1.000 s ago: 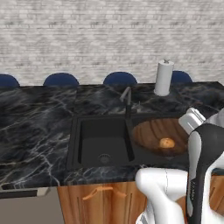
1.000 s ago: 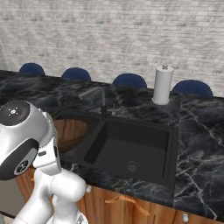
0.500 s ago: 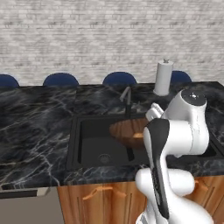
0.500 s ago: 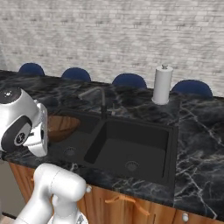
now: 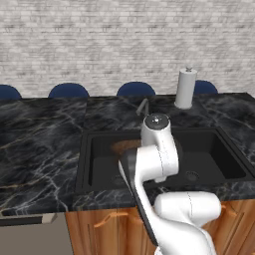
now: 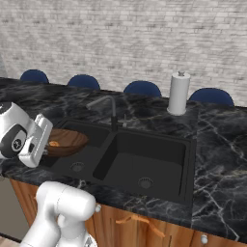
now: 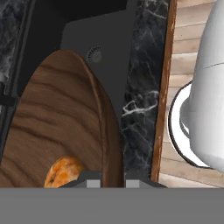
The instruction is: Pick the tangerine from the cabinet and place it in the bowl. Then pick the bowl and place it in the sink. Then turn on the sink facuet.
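Within the last second the bowl (image 6: 65, 141), gripped at its rim by the closed claw (image 7: 110, 180), had swung leftward above the sink (image 6: 159, 149), left of frame. Tangerine (image 7: 62, 171) remained inside. Lowering and release appeared outstanding.

Arm folded low in front of the base, wrist bent down. Pincer (image 7: 111, 180) closed tight on a thin rim, one fingertip (image 7: 92, 183) on each side.
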Robot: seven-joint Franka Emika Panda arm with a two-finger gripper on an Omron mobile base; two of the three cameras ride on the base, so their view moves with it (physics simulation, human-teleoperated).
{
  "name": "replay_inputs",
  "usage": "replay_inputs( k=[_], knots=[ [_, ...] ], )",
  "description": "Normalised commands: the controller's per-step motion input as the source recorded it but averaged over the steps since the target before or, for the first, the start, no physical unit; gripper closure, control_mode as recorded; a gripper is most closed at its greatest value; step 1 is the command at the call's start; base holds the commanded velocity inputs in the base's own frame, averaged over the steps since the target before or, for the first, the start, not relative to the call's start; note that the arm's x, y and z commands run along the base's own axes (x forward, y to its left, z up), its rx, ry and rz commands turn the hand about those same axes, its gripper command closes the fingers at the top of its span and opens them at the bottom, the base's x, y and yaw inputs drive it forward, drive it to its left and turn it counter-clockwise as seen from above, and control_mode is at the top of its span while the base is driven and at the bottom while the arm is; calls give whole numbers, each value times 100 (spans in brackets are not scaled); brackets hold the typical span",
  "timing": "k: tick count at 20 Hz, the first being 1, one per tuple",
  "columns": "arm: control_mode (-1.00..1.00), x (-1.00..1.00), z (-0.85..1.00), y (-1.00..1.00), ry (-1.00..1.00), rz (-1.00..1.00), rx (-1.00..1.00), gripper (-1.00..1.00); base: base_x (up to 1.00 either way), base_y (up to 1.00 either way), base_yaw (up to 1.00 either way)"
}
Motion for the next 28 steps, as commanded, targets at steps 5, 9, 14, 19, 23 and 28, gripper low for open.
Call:
replay_inputs(
  k=[5,9,14,19,23,28],
  knots=[
    [-100,66,-39,29,1,-34,0,100,0,0,0],
    [-100,61,-55,17,2,-24,3,100,0,0,0],
    [-100,56,-50,9,5,-13,8,100,0,0,0],
    [-100,52,-33,17,4,-2,9,100,0,0,0],
    [-100,50,-23,31,1,0,2,100,0,0,0],
    [-100,44,-40,12,0,-2,0,100,0,0,0]
  ],
)
